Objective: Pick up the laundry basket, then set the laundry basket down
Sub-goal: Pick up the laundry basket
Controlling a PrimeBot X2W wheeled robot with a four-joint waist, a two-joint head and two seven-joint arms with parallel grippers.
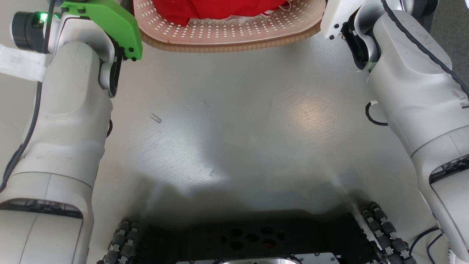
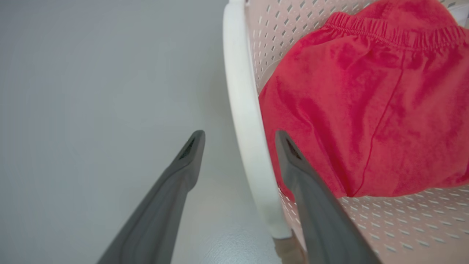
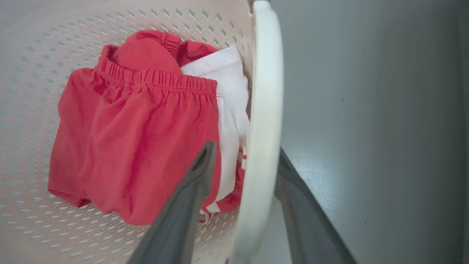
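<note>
At the top edge of the head view, straight ahead of the base and between the two forearms: the laundry basket (image 1: 234,44), cream perforated wall, brown woven-look rim. Inside, a red cloth (image 1: 216,11) with an elastic waistband, heaped over much of the bottom, and a white cloth (image 3: 231,84) tucked against the wall on the robot's right. Astride the left handle (image 2: 242,110), a smooth white bar, the left gripper (image 2: 240,137), spread wide: one dark finger outside above the floor, the other on the basket side just beside the red cloth, a gap on both sides of the bar. Astride the right handle (image 3: 263,91), the right gripper (image 3: 245,150), likewise parted and clamping nothing: inner finger in front of the red and white cloth and clear of the bar, outer finger partly hidden behind it, perhaps touching. Around the basket, pale grey floor (image 1: 234,128), glossy and lightly scuffed. Nearer in the head view, the left forearm (image 1: 69,121) with a green cover (image 1: 110,22) at the wrist, the right forearm (image 1: 414,80) opposite, and at the bottom edge the black base (image 1: 256,238) with roller wheels (image 1: 122,242) at its corners.
</note>
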